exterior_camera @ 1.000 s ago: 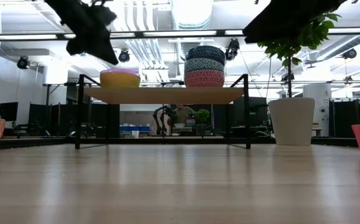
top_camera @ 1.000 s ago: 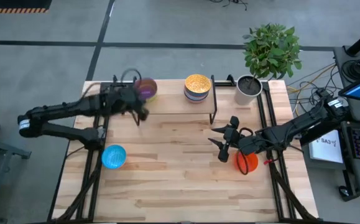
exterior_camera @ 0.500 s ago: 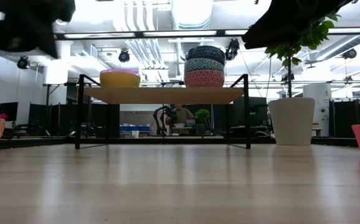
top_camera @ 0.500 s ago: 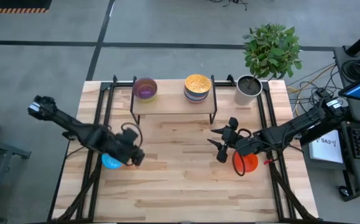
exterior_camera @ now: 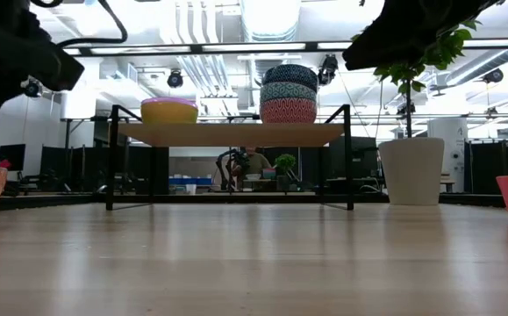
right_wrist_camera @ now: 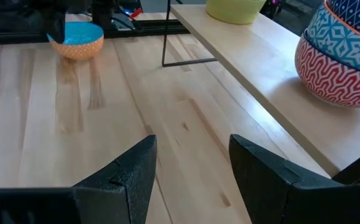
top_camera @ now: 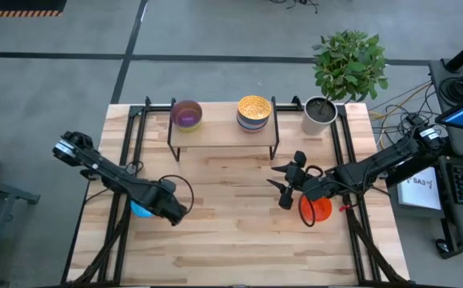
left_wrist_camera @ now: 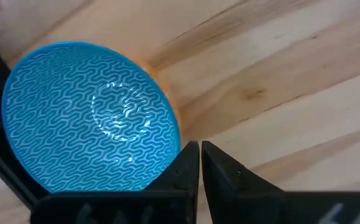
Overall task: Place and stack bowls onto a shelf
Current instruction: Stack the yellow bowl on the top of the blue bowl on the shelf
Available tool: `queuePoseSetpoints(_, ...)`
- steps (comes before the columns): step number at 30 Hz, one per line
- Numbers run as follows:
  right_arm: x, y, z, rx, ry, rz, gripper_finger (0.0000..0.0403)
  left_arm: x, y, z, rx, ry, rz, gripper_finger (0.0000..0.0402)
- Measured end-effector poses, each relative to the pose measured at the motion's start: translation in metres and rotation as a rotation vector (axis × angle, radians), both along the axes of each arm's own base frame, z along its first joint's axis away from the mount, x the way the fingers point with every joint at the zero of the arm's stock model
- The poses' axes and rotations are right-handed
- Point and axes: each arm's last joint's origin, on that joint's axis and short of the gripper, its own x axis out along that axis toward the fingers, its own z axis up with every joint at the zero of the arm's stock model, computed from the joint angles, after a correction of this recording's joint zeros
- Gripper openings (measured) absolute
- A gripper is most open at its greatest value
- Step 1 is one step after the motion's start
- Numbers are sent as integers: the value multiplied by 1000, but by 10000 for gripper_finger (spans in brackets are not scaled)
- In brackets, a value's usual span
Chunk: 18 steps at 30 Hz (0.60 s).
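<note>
Our left pincer [left_wrist_camera: 199,163] has its fingers pressed together, holding nothing, just beside the blue patterned bowl [left_wrist_camera: 89,115] near the worktop's [top_camera: 231,232] left edge; from above our arm hides most of that bowl. Our right pincer [top_camera: 283,182] stands spread apart, partly covering the orange-red bowl [top_camera: 319,210] near the right edge. The shelf [top_camera: 219,128] at the back edge carries the other bowls.

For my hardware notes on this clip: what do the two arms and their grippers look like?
Both arms are dark, slender and jointed, with a pale band at the left arm's elbow joint and at the right arm's. A thin black cable loops beside the left gripper, whose fingers are black and wedge-shaped. The right gripper has broad matt black fingers; red parts show near its wrist.
</note>
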Motion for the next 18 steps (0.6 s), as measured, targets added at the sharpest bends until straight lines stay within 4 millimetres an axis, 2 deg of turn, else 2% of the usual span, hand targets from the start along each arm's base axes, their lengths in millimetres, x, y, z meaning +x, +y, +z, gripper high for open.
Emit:
queuePoseSetpoints(5,0,0,-1,-5,10,1,192,1,-2,-6,1,52,2,31)
queuePoseSetpoints(14,-1,0,-2,4,8,-4,192,-1,-4,-6,3,53,-5,145)
queuePoseSetpoints(18,-1,0,-2,3,9,-4,192,-1,-4,-14,34,52,-13,176)
